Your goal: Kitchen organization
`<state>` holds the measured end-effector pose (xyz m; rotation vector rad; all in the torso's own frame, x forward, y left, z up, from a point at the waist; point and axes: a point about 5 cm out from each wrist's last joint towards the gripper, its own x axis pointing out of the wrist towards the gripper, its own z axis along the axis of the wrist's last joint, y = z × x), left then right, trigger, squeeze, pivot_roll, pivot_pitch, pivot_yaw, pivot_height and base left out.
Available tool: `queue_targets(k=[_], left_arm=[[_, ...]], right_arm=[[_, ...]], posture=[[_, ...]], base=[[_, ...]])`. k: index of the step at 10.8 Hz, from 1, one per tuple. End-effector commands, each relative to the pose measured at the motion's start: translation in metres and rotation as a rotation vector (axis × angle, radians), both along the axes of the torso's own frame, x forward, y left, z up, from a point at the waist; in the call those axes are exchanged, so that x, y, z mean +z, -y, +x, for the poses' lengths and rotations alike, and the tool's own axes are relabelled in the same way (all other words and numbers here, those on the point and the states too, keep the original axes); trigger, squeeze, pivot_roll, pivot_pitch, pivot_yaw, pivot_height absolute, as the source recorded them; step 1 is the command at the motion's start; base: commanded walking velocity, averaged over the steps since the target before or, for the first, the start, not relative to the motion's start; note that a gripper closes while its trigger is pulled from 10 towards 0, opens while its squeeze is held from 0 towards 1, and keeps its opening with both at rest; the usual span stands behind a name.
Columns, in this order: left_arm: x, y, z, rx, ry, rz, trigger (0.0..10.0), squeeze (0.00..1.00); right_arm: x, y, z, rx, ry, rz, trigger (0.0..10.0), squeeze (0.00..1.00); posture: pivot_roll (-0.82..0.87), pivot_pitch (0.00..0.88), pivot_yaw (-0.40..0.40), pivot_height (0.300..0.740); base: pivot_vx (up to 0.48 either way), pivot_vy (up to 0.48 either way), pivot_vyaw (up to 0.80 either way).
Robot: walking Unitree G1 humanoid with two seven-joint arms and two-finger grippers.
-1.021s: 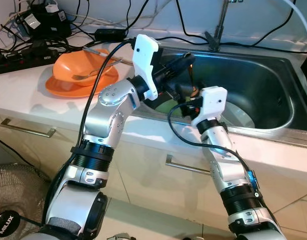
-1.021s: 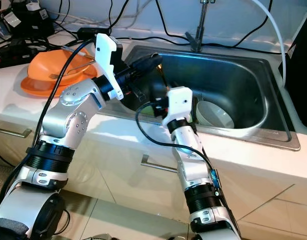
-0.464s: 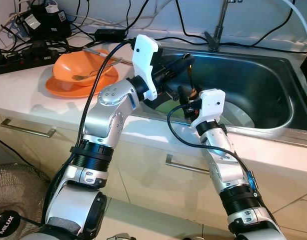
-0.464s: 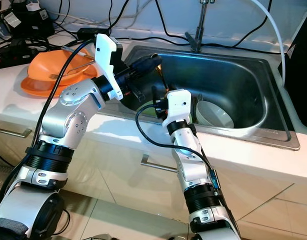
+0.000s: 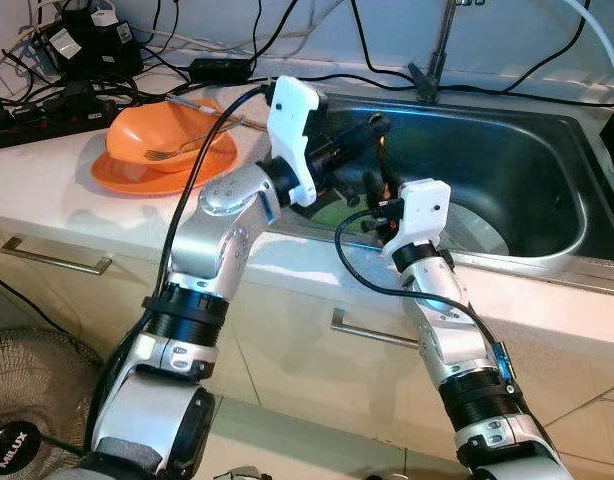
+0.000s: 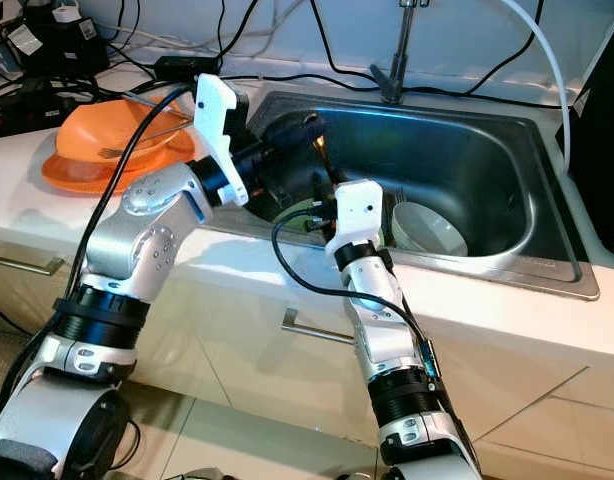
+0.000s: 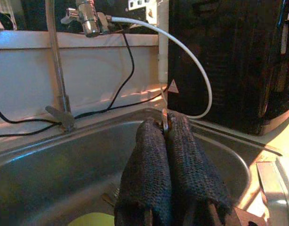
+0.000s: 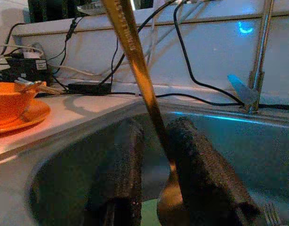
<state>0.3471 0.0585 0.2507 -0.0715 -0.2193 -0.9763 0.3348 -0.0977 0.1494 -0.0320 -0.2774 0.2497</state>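
Above the sink point(image 5: 547, 190), the left tool point(image 7: 165, 129) pinches the spoon point(image 8: 135, 61); the right tool point(image 8: 156, 141), open around it, should close next.

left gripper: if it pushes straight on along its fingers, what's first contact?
Probably the wall behind the sink, beside the black appliance; depth is unclear. The left gripper is shut on a thin metal utensil handle.
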Motion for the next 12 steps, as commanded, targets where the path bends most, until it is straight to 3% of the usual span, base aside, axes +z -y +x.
queue_targets(k=[1,3,4,12], left_arm=[[0.005,0.001,-0.003,-0.016,0.014,-0.011,10.0,0.0],[0.005,0.001,-0.003,-0.016,0.013,-0.019,10.0,0.0],[0.006,0.001,-0.002,-0.005,0.014,-0.029,10.0,1.0],[0.011,-0.016,0.005,0.113,0.005,-0.116,10.0,1.0]], right_arm=[[0.005,-0.003,0.002,0.006,0.021,0.003,0.0,0.0],[0.005,-0.002,0.003,0.004,0.022,0.003,0.0,0.0],[0.006,-0.001,0.003,0.002,0.022,0.003,0.0,0.0],[0.005,0.004,0.008,-0.03,0.018,-0.007,0.0,0.0]], posture=[[0.03,0.012,0.056,0.74],[0.03,0.011,0.054,0.74],[0.03,0.011,0.053,0.74],[0.03,0.011,0.049,0.74]], base=[[0.0,0.0,0.0],[0.0,0.0,0.0],[0.0,0.0,0.0],[0.0,0.0,0.0]])
